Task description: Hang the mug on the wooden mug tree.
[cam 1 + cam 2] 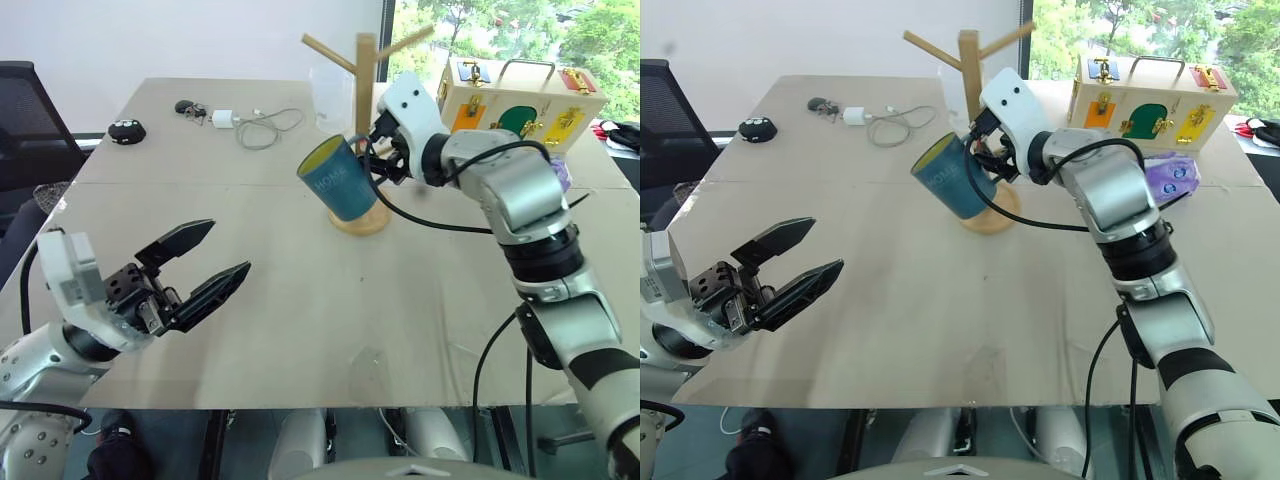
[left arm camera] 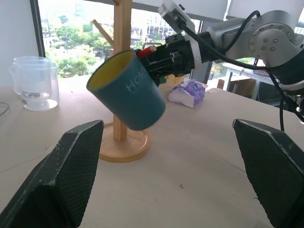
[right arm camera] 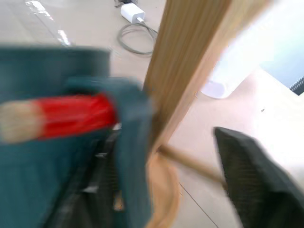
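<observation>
The right tool (image 1: 378, 150) reaches forward at the mug tree (image 1: 365, 70), fingers apart beside the tilted mug (image 1: 338, 178) hanging on its red-tipped peg (image 2: 146, 50). The left tool (image 1: 205, 265) hovers above the bench (image 1: 300, 330), its fingers spread and holding nothing.

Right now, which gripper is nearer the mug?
Right. The right gripper is right at the mug, beside its handle at the wooden mug tree. The left gripper hovers open over the table's near side, well short of it.
</observation>
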